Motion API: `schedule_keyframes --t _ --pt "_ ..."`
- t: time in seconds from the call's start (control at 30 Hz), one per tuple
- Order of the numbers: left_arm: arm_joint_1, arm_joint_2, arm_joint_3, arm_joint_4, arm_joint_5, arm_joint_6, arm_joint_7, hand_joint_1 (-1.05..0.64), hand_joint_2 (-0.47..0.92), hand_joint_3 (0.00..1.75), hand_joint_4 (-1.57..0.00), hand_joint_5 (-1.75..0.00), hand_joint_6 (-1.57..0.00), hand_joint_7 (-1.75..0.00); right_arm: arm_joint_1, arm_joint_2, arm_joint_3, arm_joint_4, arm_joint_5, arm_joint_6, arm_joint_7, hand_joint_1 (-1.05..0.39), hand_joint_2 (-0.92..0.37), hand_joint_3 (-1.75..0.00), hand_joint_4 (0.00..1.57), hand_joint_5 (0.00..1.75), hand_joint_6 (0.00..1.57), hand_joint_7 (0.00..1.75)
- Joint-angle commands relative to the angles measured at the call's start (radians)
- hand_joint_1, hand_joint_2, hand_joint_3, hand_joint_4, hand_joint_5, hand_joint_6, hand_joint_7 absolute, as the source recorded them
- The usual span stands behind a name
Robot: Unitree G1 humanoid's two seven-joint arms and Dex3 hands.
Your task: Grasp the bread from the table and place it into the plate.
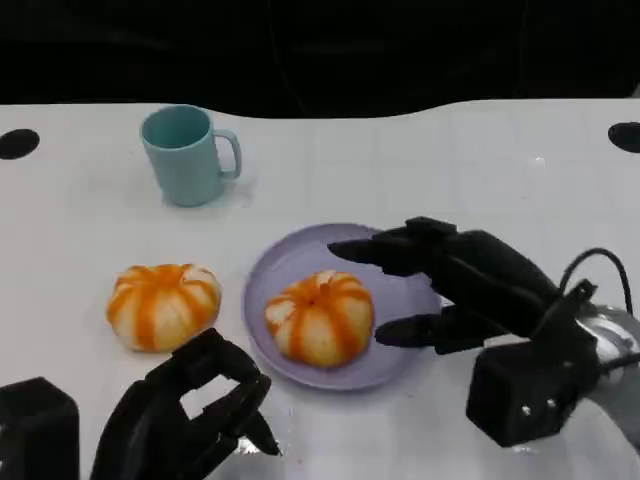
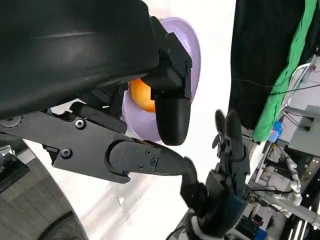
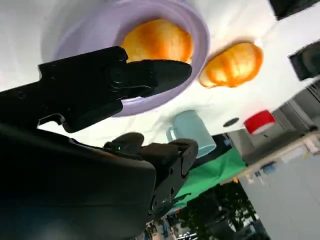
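Bread sits on the lavender plate, the right hand released just beside it with fingers spread. A second bun lies on the white worktop near a teal mug; the left hand hovers empty, fingers loosely curled.

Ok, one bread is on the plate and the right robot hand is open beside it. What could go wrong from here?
1. The right robot hand sits over the purple plate rim with fingers close to the bread on the plate; pulling back carelessly could nudge the bread or drag the plate.
2. The second bread lies on the table near the left robot hand, which could bump it.
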Motion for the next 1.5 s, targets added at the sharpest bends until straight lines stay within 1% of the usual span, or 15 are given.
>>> schedule_keyframes --t 0.03,0.07,0.17,0.23,0.27,0.3,0.37,0.4,0.5,0.77,0.9,1.1,1.23,1.37,1.5 --pt "0.004 0.005 0.007 -0.012 -0.006 0.012 0.019 -0.53 0.92 0.20 -0.65 -1.75 -0.48 -1.63 0.079 -0.034 -0.043 -0.080 0.079 0.006 0.050 -0.57 -0.92 -0.27 0.37 1.01 0.63 0.21" --pt "0.004 0.005 0.007 -0.013 -0.007 0.014 0.020 -0.54 0.92 0.19 -0.66 -1.75 -0.48 -1.64 0.099 -0.039 -0.052 -0.103 0.098 0.018 0.065 -0.57 -0.92 -0.27 0.40 1.10 0.68 0.25" --pt "0.005 0.004 0.006 -0.015 -0.005 0.014 0.020 -0.53 0.92 0.19 -0.66 -1.75 -0.48 -1.64 0.147 -0.045 -0.076 -0.157 0.144 0.052 0.103 -0.56 -0.92 -0.27 0.45 1.18 0.73 0.29" --pt "0.006 0.006 0.003 -0.017 0.000 0.009 0.017 -0.53 0.92 0.21 -0.66 -1.75 -0.47 -1.66 0.189 -0.055 -0.097 -0.193 0.192 0.060 0.131 -0.47 -0.92 -0.21 0.48 1.22 0.75 0.46" --pt "0.007 0.006 0.003 -0.018 0.000 0.010 0.017 -0.53 0.92 0.21 -0.66 -1.75 -0.47 -1.66 0.208 -0.059 -0.108 -0.206 0.219 0.057 0.145 -0.43 -0.92 -0.20 0.48 1.31 0.70 0.62" --pt "0.007 0.006 0.003 -0.019 0.000 0.012 0.018 -0.53 0.92 0.22 -0.66 -1.75 -0.47 -1.67 0.221 -0.061 -0.116 -0.214 0.239 0.057 0.156 -0.40 -0.92 -0.20 0.47 1.42 0.59 0.91" --pt "0.007 0.006 0.002 -0.020 0.000 0.013 0.019 -0.54 0.92 0.22 -0.66 -1.75 -0.46 -1.67 0.255 -0.059 -0.134 -0.249 0.295 0.094 0.188 -0.39 -0.92 -0.20 0.47 1.49 0.51 1.11" --pt "0.006 0.006 0.002 -0.020 0.000 0.013 0.019 -0.54 0.92 0.22 -0.66 -1.75 -0.46 -1.67 0.275 -0.059 -0.144 -0.273 0.329 0.123 0.208 -0.39 -0.92 -0.23 0.43 1.62 0.45 1.30" --pt "0.006 0.004 0.002 -0.020 -0.003 0.014 0.019 -0.54 0.92 0.21 -0.65 -1.75 -0.46 -1.67 0.338 -0.065 -0.172 -0.346 0.409 0.193 0.257 -0.40 -0.92 -0.28 0.43 1.73 0.40 1.48" --pt "0.004 0.004 -0.002 -0.019 0.000 0.010 0.014 -0.55 0.92 0.23 -0.66 -1.75 -0.46 -1.67 0.458 -0.081 -0.234 -0.471 0.472 0.331 0.301 -0.43 -0.92 -0.33 0.60 1.75 0.46 1.56" --pt "0.004 0.003 -0.003 -0.023 -0.003 0.014 0.016 -0.56 0.92 0.23 -0.66 -1.75 -0.46 -1.68 0.504 -0.091 -0.257 -0.547 0.498 0.421 0.324 -0.40 -0.92 -0.32 0.70 1.75 0.46 1.69" --pt "0.007 0.007 0.001 -0.033 -0.005 0.024 0.018 -0.56 0.92 0.23 -0.67 -1.75 -0.47 -1.68 0.575 -0.104 -0.287 -0.676 0.531 0.581 0.341 -0.39 -0.92 -0.32 0.73 1.75 0.45 1.74" --pt "0.009 0.008 0.005 -0.033 -0.007 0.020 0.014 -0.56 0.92 0.23 -0.67 -1.75 -0.47 -1.67 0.588 -0.095 -0.294 -0.719 0.545 0.665 0.336 -0.39 -0.92 -0.32 0.73 1.75 0.45 1.75" --pt "0.014 0.011 0.006 -0.036 -0.006 0.017 0.011 -0.56 0.92 0.23 -0.66 -1.75 -0.46 -1.67 0.582 -0.086 -0.287 -0.704 0.542 0.682 0.334 -0.39 -0.92 -0.31 0.72 1.75 0.44 1.75" --pt "0.015 0.016 0.008 -0.037 -0.003 0.016 0.010 -0.56 0.92 0.23 -0.66 -1.75 -0.46 -1.67 0.573 -0.075 -0.275 -0.669 0.525 0.654 0.328 -0.40 -0.92 -0.32 0.72 1.75 0.45 1.75"
